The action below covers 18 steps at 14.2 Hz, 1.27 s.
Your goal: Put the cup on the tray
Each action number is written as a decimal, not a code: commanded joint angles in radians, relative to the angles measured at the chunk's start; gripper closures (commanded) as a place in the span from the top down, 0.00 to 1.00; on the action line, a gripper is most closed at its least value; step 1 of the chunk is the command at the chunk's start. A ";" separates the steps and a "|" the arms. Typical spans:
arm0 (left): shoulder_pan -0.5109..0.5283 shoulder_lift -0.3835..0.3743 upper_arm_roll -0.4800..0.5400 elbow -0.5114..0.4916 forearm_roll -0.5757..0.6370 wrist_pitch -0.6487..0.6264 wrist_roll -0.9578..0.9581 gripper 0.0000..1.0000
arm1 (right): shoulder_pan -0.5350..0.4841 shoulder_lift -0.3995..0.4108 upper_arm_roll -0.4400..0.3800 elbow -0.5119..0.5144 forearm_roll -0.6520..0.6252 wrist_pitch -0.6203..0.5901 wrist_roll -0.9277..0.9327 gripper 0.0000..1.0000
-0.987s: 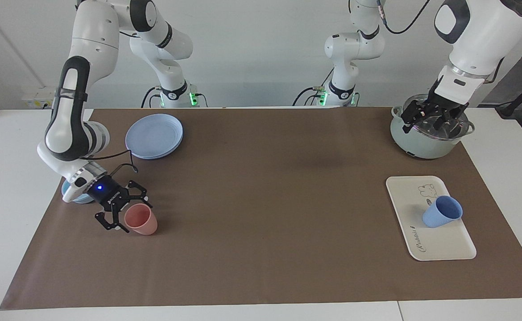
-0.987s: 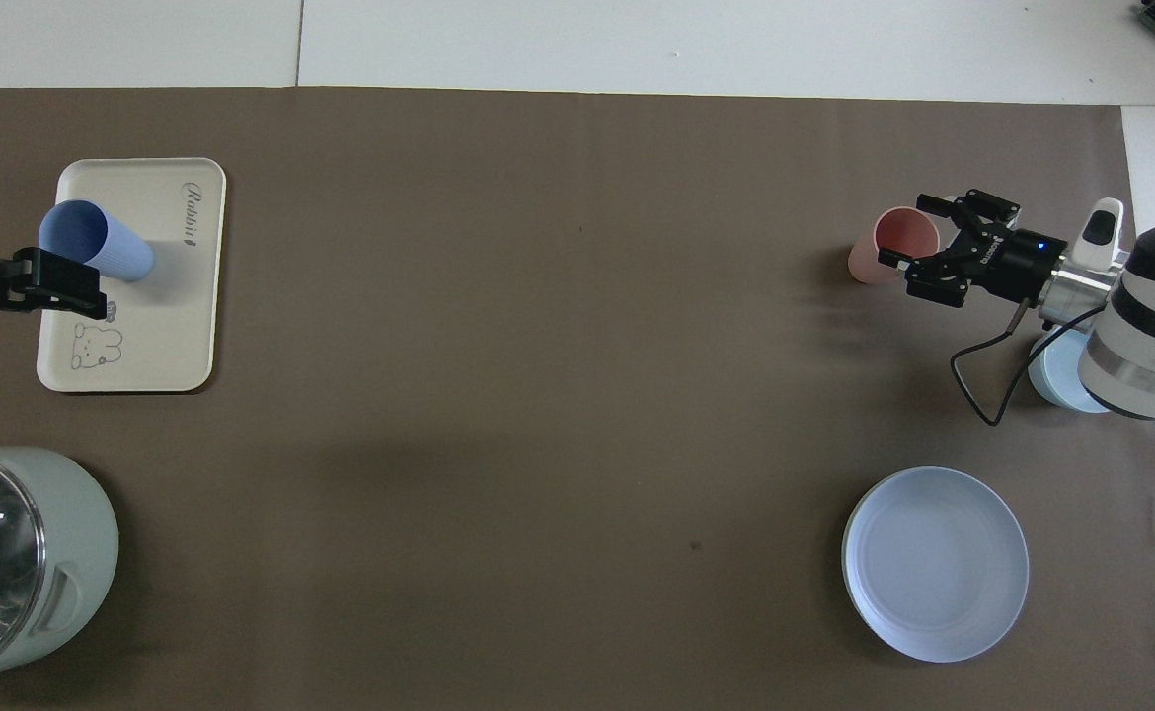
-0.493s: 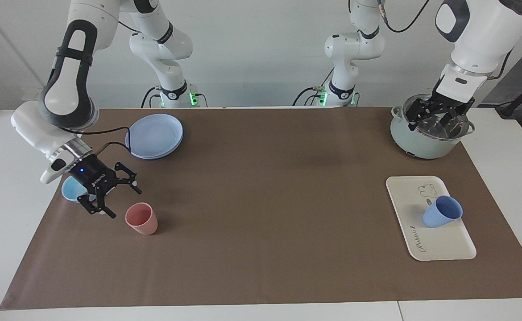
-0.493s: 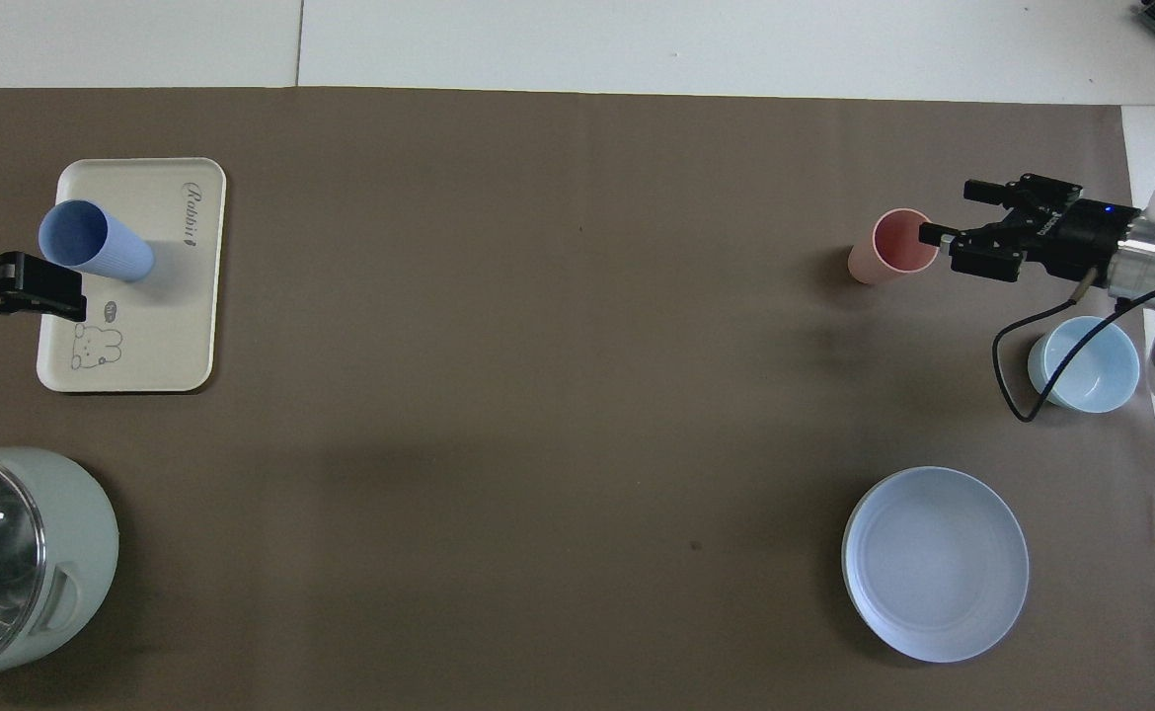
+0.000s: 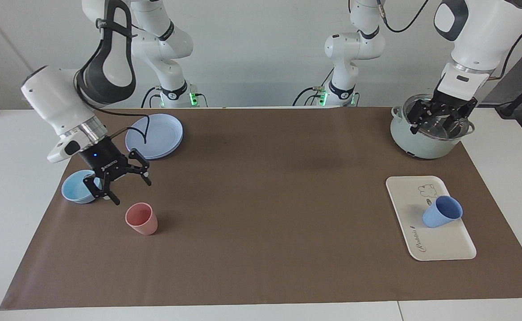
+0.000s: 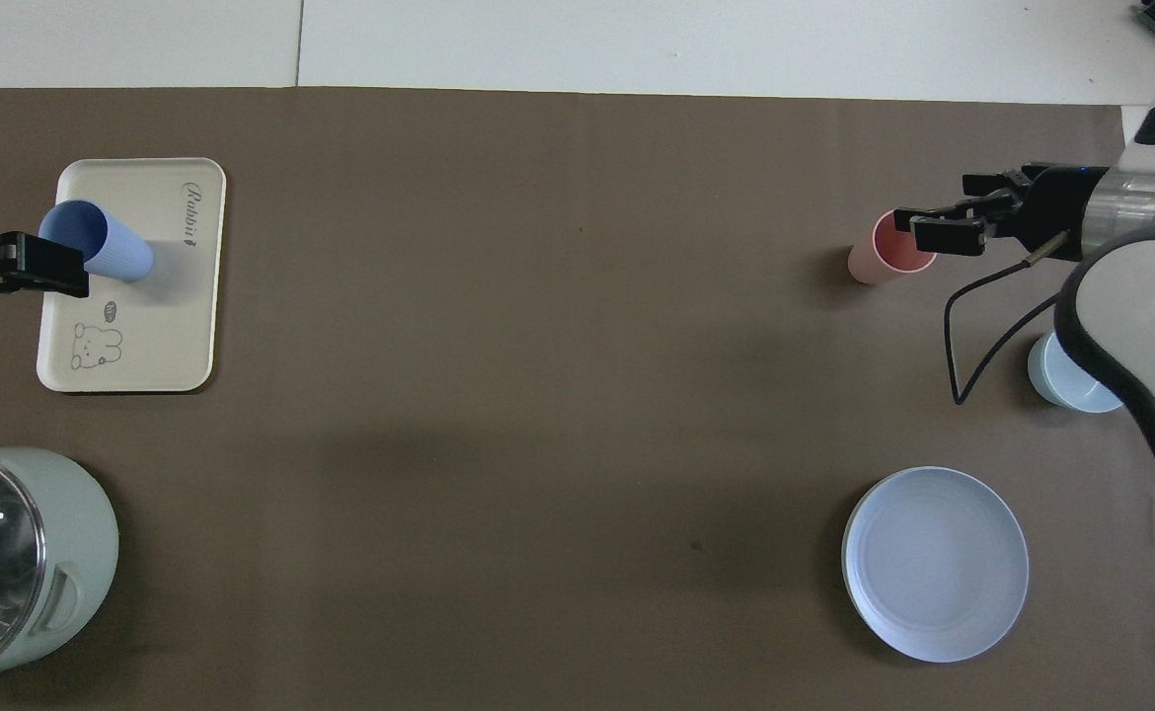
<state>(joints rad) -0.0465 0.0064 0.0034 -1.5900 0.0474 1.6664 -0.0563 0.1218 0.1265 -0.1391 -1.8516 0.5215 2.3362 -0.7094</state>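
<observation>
The periwinkle-blue cup (image 5: 441,212) stands on the cream tray (image 5: 448,247) at the left arm's end of the table. Nothing holds it. In the overhead view the cup (image 6: 109,247) sits on the half of the tray (image 6: 143,336) farther from the robots. My left gripper (image 5: 439,121) is open and empty, raised over the tray. My right gripper (image 5: 132,192) is open and empty, raised above the mat between the bowl and the pink cup (image 5: 141,218), touching neither. In the overhead view the right gripper (image 6: 923,229) overlaps the pink cup (image 6: 884,262).
A pale green pot (image 5: 421,140) with a glass lid stands nearer the robots than the tray. A light-blue bowl (image 5: 76,188) and a round blue plate (image 5: 154,136) lie at the right arm's end. A brown mat (image 5: 265,200) covers the table.
My right gripper has lifted away from the pink cup; the pink cup stays in place. My left gripper has risen a little over the tray.
</observation>
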 commanded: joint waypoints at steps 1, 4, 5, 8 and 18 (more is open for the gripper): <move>-0.009 -0.019 0.007 -0.011 -0.009 0.007 0.004 1.00 | 0.045 -0.060 0.001 0.002 -0.276 -0.040 0.345 1.00; -0.009 -0.020 0.007 -0.010 -0.009 -0.005 0.004 1.00 | 0.044 -0.073 0.003 0.125 -0.462 -0.318 0.597 1.00; -0.010 -0.020 0.006 -0.010 -0.009 -0.004 0.003 1.00 | 0.036 -0.073 -0.003 0.156 -0.463 -0.403 0.657 1.00; -0.009 -0.022 0.003 -0.008 -0.050 0.001 -0.032 1.00 | -0.007 -0.120 -0.028 0.178 -0.475 -0.572 0.708 1.00; -0.009 -0.025 0.010 -0.013 -0.087 -0.007 -0.023 1.00 | -0.065 -0.176 -0.030 0.223 -0.526 -0.790 0.722 1.00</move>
<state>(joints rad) -0.0465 0.0012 0.0051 -1.5894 -0.0341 1.6657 -0.0776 0.0560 -0.0324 -0.1766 -1.6197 0.0117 1.5592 0.0078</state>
